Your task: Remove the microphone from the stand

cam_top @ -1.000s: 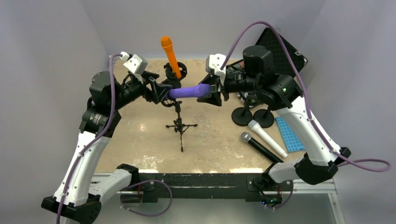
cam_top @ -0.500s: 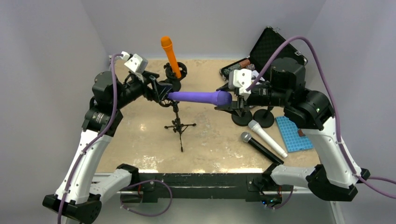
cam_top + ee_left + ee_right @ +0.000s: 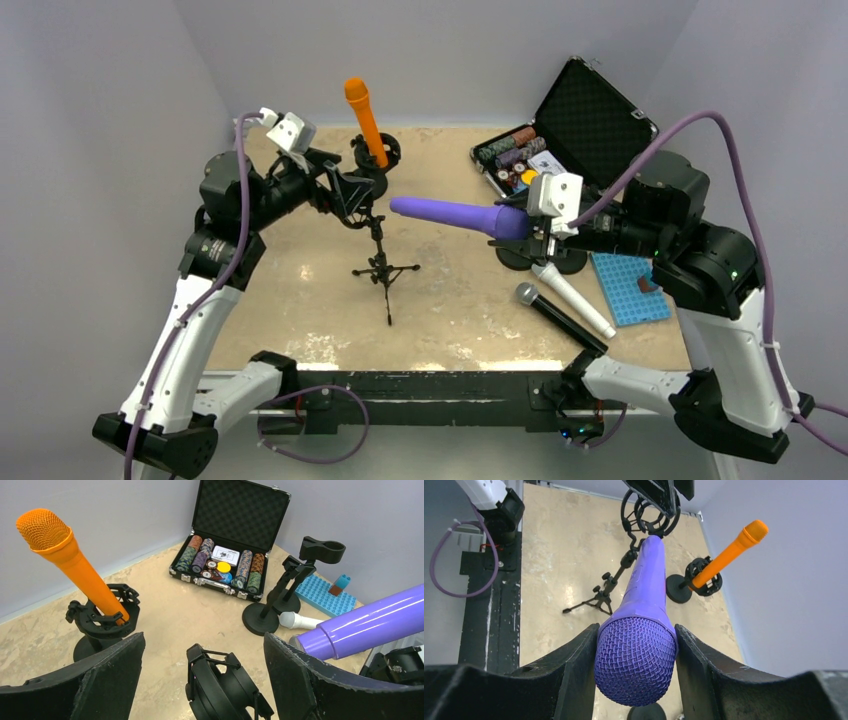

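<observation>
The purple microphone (image 3: 450, 213) hangs level in the air, clear of the stand, its tail pointing left. My right gripper (image 3: 525, 225) is shut on its mesh head (image 3: 636, 665), one finger on each side. The stand is a black tripod (image 3: 385, 272) with a ring-shaped clip (image 3: 225, 690) on top, and the clip holds nothing. My left gripper (image 3: 202, 645) is open at that clip, its fingers (image 3: 110, 680) standing wide on either side without touching it. A gap of bare air separates the microphone's tail from the clip (image 3: 649, 515).
An orange microphone (image 3: 365, 120) stands in a round-base holder at the back. An open case of poker chips (image 3: 560, 130) sits at the back right. Two black round-base stands (image 3: 520, 250), a white microphone (image 3: 570, 295), a black microphone (image 3: 555, 315) and a blue studded plate (image 3: 625, 285) lie at right.
My right gripper has drawn the purple microphone to the right, out of the clip and away from it. My left gripper's fingers have spread wider around the clip.
</observation>
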`<state>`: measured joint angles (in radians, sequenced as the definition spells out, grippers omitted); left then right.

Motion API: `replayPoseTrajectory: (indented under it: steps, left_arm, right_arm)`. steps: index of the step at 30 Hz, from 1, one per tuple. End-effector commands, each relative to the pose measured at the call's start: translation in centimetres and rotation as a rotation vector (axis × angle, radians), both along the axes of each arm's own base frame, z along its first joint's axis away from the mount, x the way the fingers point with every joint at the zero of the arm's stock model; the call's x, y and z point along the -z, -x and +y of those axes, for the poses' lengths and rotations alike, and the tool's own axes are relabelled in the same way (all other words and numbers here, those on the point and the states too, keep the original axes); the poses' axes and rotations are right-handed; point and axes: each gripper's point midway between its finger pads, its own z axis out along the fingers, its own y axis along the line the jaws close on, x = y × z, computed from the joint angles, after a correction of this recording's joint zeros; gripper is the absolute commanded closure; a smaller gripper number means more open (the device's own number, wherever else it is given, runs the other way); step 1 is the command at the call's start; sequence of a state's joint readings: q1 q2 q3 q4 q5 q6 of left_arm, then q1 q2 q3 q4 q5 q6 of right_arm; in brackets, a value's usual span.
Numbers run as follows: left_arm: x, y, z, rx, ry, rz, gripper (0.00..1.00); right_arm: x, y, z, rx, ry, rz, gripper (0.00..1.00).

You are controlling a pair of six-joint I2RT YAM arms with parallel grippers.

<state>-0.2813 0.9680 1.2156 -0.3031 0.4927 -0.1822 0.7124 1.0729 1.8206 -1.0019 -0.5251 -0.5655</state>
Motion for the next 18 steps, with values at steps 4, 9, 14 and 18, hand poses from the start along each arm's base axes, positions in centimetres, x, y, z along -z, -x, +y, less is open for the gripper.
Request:
replayPoseTrajectory:
  steps: [4,9,14,18]
  left_arm:
    - [-3.5,0.0,0.0,0.000,0.052,-0.080,0.05]
    - [-5.1,0.2,0.2,-0.007,0.061,-0.114,0.03]
    - [-6.5,0.5,0.5,-0.019,0.057,-0.161,0.03]
    - [-7.1,0.9,1.0,-0.035,0.058,-0.180,0.02]
  right_arm:
    - [2.8,-1.4,-1.5,0.096,0.081,-0.013,1.00]
    - [5.7,-2.0,-2.0,0.130,0.149,0.023,1.00]
    - [10.1,-2.4,-2.9,0.154,0.259,0.075,1.00]
    - [13.2,-2.9,-3.5,0.171,0.310,0.075,1.00]
